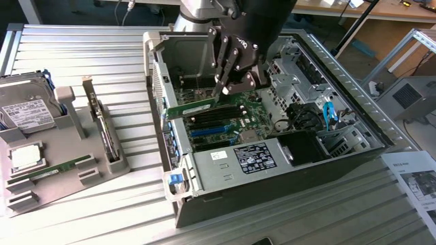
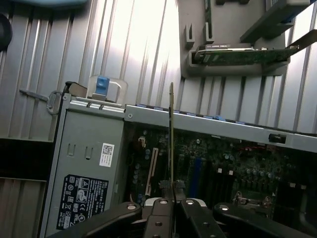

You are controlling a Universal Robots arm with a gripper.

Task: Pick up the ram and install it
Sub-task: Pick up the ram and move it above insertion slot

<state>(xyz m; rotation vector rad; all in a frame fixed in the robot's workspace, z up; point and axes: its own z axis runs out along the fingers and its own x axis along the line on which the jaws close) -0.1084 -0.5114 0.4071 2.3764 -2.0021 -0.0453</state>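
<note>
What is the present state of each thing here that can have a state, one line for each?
gripper: shut on the ram
ram: held above the motherboard slots, not seated
second ram stick: lying in the grey tray
computer case: on its side, open
expansion card: standing on edge in the tray
hard drive: standing in the tray
CPU chip: flat in the tray

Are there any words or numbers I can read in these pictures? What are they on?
Only the name Robotiq on the gripper can be read.
Power supply label: too small.
Hard drive label: too small.
Printed sheet: blurred.
White sticker on the power supply: too small.
</note>
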